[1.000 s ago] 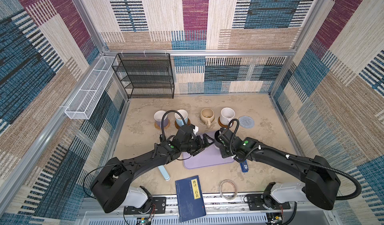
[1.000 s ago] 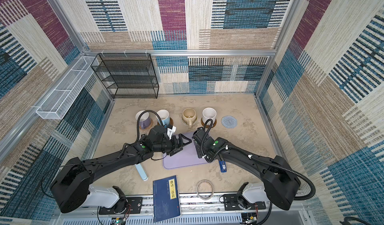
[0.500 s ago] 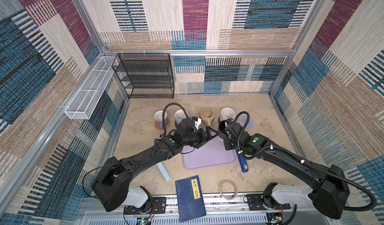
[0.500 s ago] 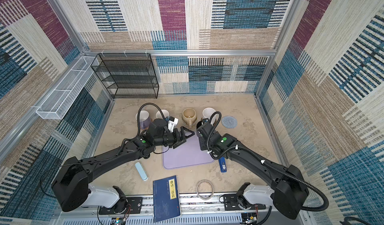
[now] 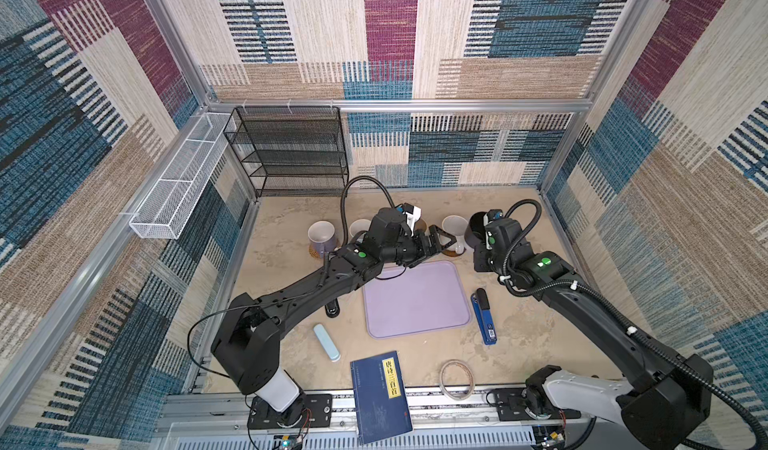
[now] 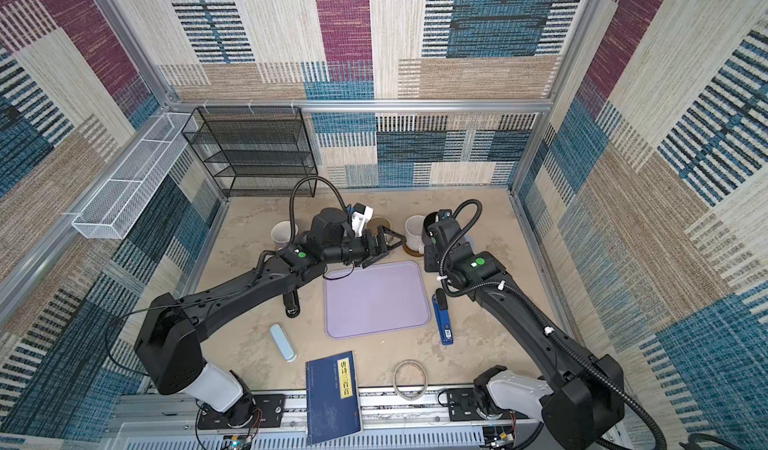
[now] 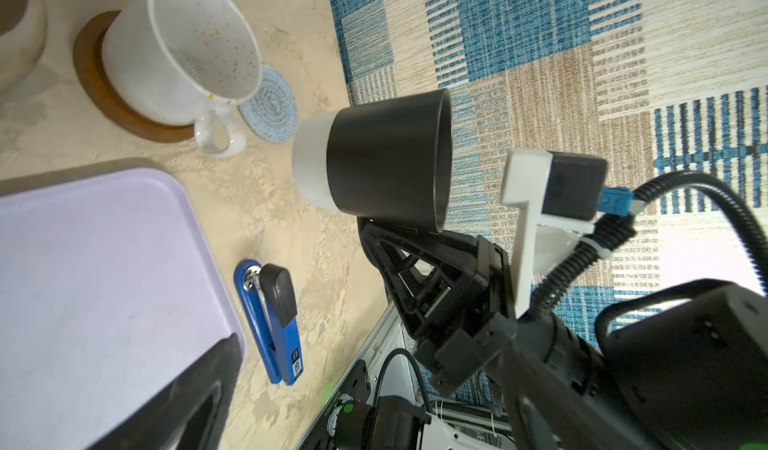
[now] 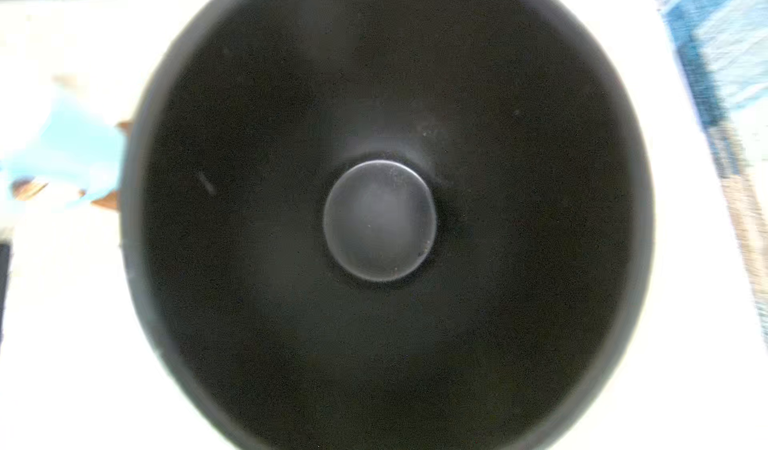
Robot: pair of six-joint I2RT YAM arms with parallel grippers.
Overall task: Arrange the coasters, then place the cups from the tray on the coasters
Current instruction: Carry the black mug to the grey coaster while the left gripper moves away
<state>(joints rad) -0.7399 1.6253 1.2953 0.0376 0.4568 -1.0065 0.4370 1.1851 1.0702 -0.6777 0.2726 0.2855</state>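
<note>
black ceramic mug with a pale base band point(image 7: 386, 157): handle hidden; in the right wrist view only the dark inside point(image 8: 382, 219), surroundings washed out and blurred.
right claw point(image 7: 376, 236): grip point covered by the mug.
grey-blue woven round coaster point(image 7: 272, 109): edge overlapped by the speckled white ceramic mug point(image 7: 178, 49).
beige ceramic mug point(image 6: 380, 222): mostly behind the left wrist camera point(image 6: 360, 215); cut off by the frame edge in the left wrist view.
light blue ceramic mug point(image 5: 359, 228): half behind the left arm point(image 5: 316, 286).
small black object point(image 5: 331, 308): partly under that arm, too covered to identify.
</note>
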